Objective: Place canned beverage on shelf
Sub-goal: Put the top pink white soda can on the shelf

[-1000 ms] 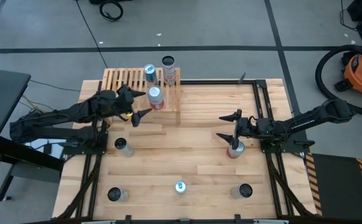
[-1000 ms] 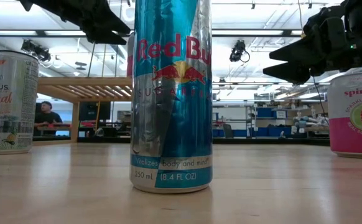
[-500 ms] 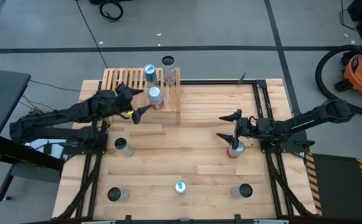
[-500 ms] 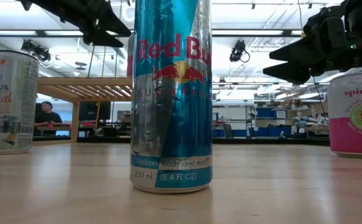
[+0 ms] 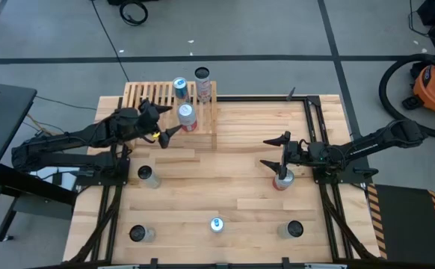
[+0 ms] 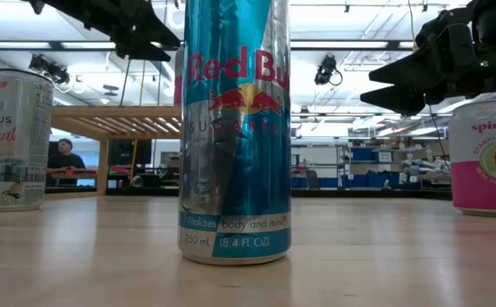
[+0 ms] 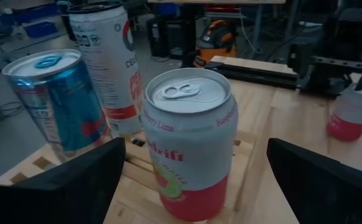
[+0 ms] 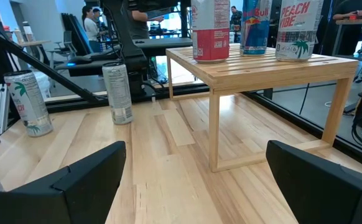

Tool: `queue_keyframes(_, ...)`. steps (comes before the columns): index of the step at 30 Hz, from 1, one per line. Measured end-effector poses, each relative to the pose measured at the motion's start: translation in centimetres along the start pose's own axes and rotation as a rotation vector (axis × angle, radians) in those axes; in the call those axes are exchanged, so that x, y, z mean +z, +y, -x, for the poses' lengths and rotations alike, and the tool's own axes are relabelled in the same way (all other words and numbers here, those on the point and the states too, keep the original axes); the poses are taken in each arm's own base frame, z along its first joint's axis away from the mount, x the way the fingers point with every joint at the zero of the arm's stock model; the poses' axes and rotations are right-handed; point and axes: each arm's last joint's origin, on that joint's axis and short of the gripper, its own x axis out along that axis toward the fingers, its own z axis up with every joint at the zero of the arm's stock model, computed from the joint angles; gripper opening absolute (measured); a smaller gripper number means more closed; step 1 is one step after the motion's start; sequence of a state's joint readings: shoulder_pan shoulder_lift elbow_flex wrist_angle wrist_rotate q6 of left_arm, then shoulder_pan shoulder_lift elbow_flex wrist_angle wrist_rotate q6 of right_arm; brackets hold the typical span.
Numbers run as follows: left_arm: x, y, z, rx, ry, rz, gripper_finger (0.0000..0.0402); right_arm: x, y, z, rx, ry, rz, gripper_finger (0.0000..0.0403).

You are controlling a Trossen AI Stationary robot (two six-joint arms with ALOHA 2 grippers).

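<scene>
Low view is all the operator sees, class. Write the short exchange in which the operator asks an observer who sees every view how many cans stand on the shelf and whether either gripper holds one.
Operator: How many cans are on the shelf?
Observer: Three stand on the shelf: a blue can, a white can and a pink can.
Operator: Does either gripper hold a can?
Observer: Neither does. The left gripper faces the pink can with its fingers open and clear of it. The right gripper is open near a red can.
</scene>
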State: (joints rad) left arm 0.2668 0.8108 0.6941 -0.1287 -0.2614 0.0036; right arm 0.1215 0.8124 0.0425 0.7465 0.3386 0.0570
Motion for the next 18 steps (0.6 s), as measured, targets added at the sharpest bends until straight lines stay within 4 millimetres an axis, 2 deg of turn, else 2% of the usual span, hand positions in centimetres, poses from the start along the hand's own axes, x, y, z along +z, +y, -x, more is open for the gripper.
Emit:
queue_keyframes(9, 0.1, 0.3, -0.2, 0.008, -0.005, -0.009, 0.04, 0.0, 0.0, 0.0, 0.0, 0.0, 0.0, 0.0399)
queue_keyframes(18, -0.7, 1.9, -2.1, -0.036, 0.056, -0.004, 0.04, 0.0, 0.0, 0.0, 0.0, 0.0, 0.0, 0.0399)
